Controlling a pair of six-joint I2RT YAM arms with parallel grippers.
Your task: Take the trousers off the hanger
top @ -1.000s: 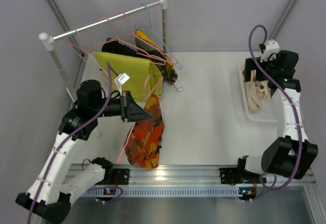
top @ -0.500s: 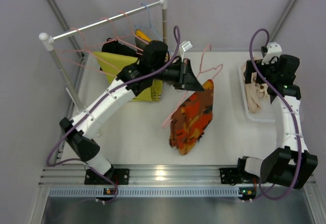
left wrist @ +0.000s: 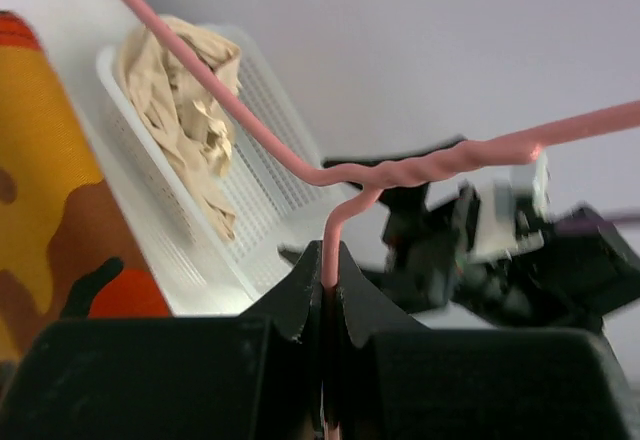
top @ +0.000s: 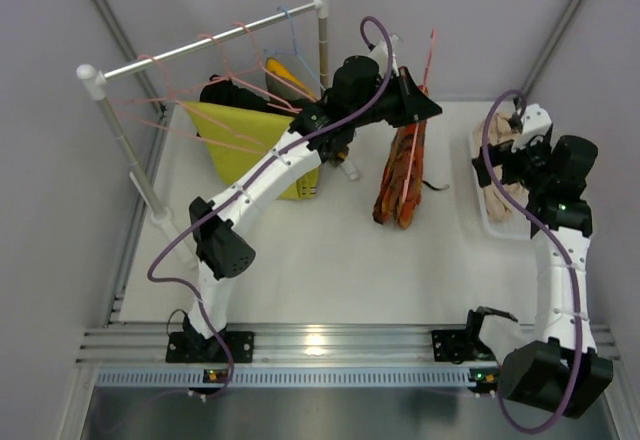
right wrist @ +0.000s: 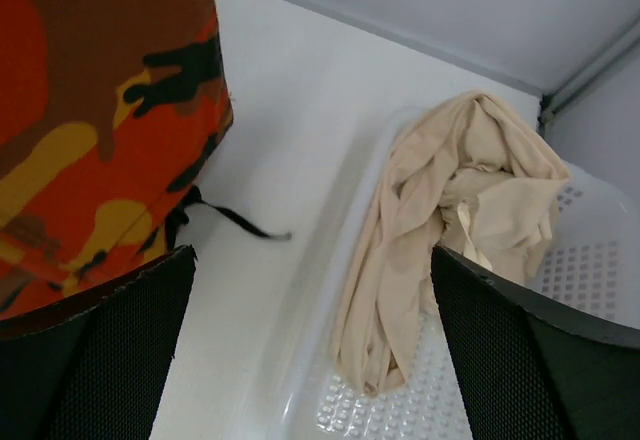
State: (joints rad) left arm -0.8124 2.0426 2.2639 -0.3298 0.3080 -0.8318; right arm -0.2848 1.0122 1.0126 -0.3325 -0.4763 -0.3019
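**Camouflage trousers held up on their hanger, beige pair in the basket**

At the far left a clothes rail (top: pixel 200 48) carries several wire hangers, and a yellow-green cloth (top: pixel 250 140) is draped below it. The left arm stretches from the white table's near-left edge to its far middle. The left gripper (left wrist: pixel 327 257) is pinched tight on the twisted neck of a pink wire hanger (left wrist: pixel 400 172), with no gap showing between the fingers.

The orange-red camouflage trousers (top: pixel 402 170) hang from that hanger. In the top view their long axis runs from the far end at the gripper toward the near edge, leaning slightly left, with the free end lowest. A dark drawstring (right wrist: pixel 235 223) trails from them onto the table.

Just right of them is a white plastic basket (right wrist: pixel 590 260) holding the pale beige trousers (right wrist: pixel 470 190), crumpled in a heap. The right gripper (right wrist: pixel 312 260) hangs above the basket's near-left rim, its fingers spread wide and holding nothing.
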